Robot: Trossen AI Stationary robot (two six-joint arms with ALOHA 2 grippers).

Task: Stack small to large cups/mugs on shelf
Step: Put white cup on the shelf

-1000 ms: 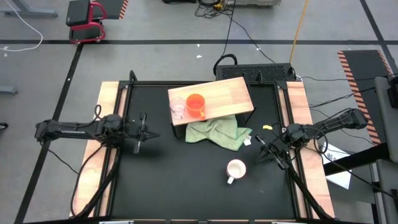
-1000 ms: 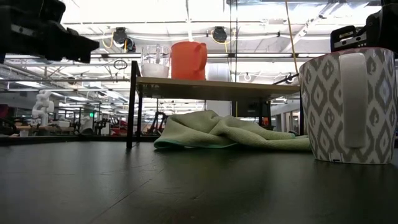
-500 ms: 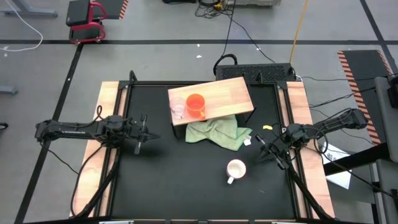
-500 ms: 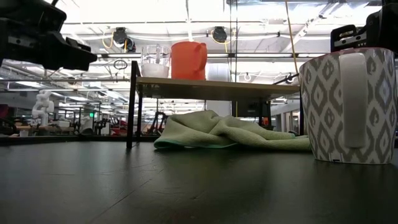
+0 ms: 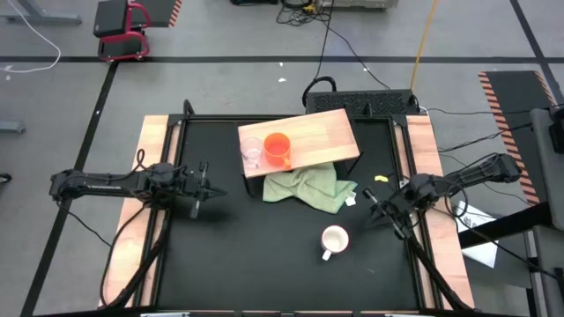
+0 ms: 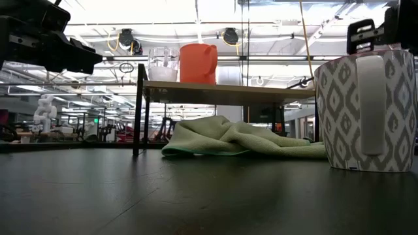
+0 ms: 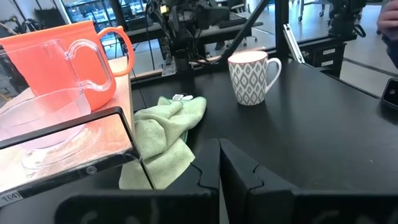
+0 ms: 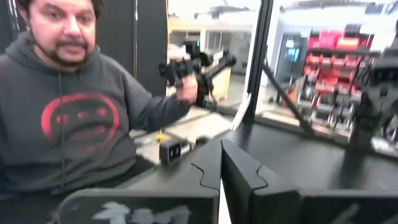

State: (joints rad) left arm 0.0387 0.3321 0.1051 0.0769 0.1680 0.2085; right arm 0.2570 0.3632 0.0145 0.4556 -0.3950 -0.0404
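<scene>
White mug [image 5: 334,239] with the grey diamond pattern is the one vessel not yet on the shelf [image 5: 322,132] — it stands upright on the black table [image 5: 264,255], in front of the green cloth [image 5: 308,187] and well apart from the board. The small clear glass cup [image 5: 252,153] and the orange mug [image 5: 277,148] already sit side by side, touching or nearly so, at the left end of the shelf. The right gripper [image 5: 377,208] hangs just beside the white mug, on its right and slightly farther back, so the mug lies forward and to the left of that gripper's tips; its fingers [image 8: 239,171] meet with no gap showing, holding nothing. The left gripper [image 5: 198,189] is well apart on the far side of the table, its fingers [image 7: 239,167] likewise pressed together and empty, pointed across toward the mug from a distance. The right arm is clearly the nearer one. In the high view the mug's handle points toward the table's front and left, away from the right gripper, so my judgement is that a grasp would fall on the rim or body — after the jaws first spread.
</scene>
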